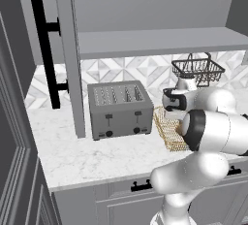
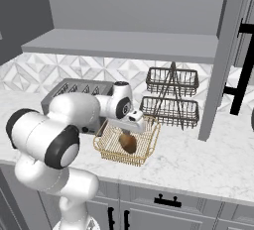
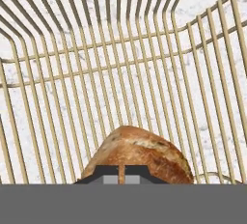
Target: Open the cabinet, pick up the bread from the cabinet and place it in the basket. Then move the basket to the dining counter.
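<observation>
Lying inside the basket (image 2: 145, 149), the bread (image 3: 137, 158) sits directly under the gripper (image 3: 121, 177), whose fingers are closed on the top of the loaf, holding it.

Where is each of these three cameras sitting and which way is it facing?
Left base view: behind the arm to its left, looking forward and down at the toaster and the open cabinet; the arm rises at lower right.
Right base view: behind the arm to its right, facing the basket and wire rack; the arm rises at lower left.
Hand view: on the hand, looking down into the basket at the bread; the shut pincer shows at the bottom.
Both base views share the toaster, basket and rack.
</observation>
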